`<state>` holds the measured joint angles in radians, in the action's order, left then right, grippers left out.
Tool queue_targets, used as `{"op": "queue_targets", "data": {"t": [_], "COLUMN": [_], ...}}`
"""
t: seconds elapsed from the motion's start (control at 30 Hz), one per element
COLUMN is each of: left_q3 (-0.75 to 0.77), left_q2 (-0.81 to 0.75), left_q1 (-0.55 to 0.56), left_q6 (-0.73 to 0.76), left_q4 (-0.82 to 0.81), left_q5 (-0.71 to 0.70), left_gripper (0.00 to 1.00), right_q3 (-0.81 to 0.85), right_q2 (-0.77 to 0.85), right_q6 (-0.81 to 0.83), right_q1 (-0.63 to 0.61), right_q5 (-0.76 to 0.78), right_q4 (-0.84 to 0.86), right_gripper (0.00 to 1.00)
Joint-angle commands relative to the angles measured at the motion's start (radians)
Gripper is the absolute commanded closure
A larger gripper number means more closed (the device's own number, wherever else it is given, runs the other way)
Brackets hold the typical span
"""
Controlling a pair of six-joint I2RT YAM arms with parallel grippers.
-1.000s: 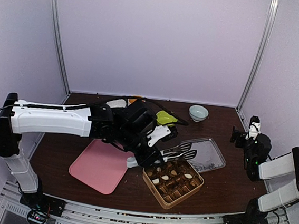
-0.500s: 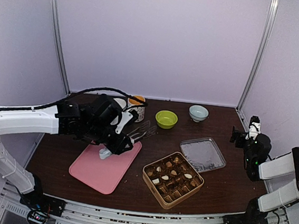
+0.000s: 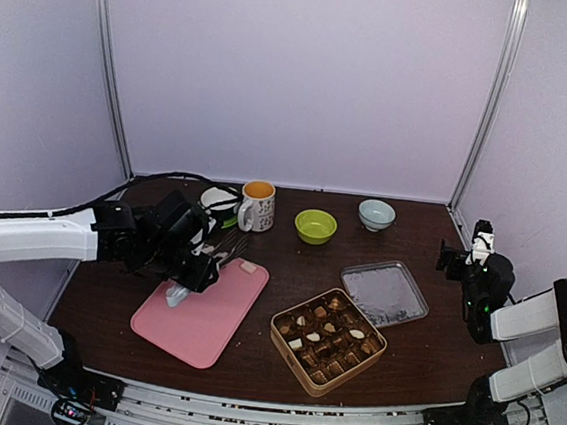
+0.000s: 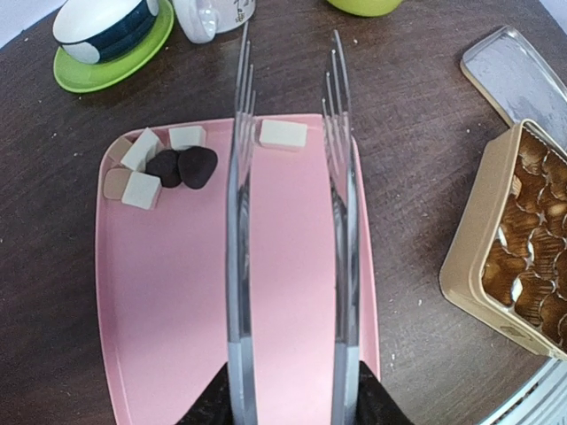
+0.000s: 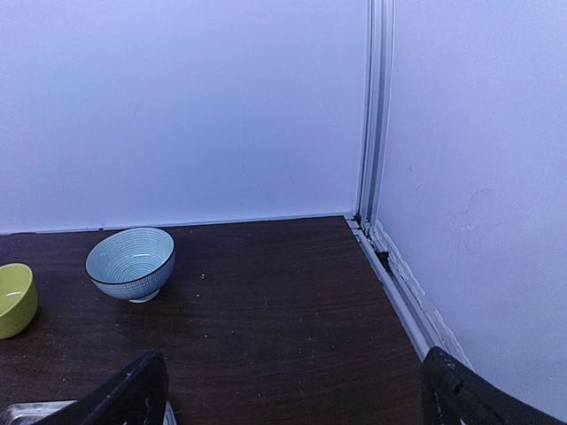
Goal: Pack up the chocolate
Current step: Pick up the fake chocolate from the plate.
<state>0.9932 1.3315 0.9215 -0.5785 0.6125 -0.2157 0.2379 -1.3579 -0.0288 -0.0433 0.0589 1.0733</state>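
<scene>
Since the earlier frame, the left gripper [image 4: 292, 403] has swung left to above the pink tray [image 4: 292, 292], clamped on the tongs [image 4: 241, 266], whose tines stand apart. One cream piece [image 4: 283, 135] of the chocolate [image 4: 182, 166] lies at the tray's far edge between the tine tips; more is clustered in the tray's far-left corner. The right gripper [image 5: 297, 398], well right of the tray, stands wide open.
</scene>
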Motion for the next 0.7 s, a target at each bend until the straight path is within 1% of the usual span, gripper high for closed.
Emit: {"op": "queue_targets", "data": {"t": [0.0,0.37,0.67], "left_q3": [0.003,0.020,0.057], "left_q2": [0.023,0.138,0.213], "left_q1": [-0.012,-0.027,-0.027], "left_q6": [-0.054,-0.102,-0.094], "left_q4": [-0.010,-0.033,-0.028], "left_q5": [-0.047,-0.022,0.010], "left_gripper": [0.61,0.61,0.61], "right_q3": [0.013,0.014,0.013], "right_q2": [-0.001,-0.001,-0.001], "right_q6": [0.004,0.004,0.004], "right_q1": [0.003,0.003,0.003], "right_q5": [-0.003,-0.002,-0.002], "right_q4": [0.013,0.014,0.014], "right_gripper": [0.00,0.00,0.00]}}
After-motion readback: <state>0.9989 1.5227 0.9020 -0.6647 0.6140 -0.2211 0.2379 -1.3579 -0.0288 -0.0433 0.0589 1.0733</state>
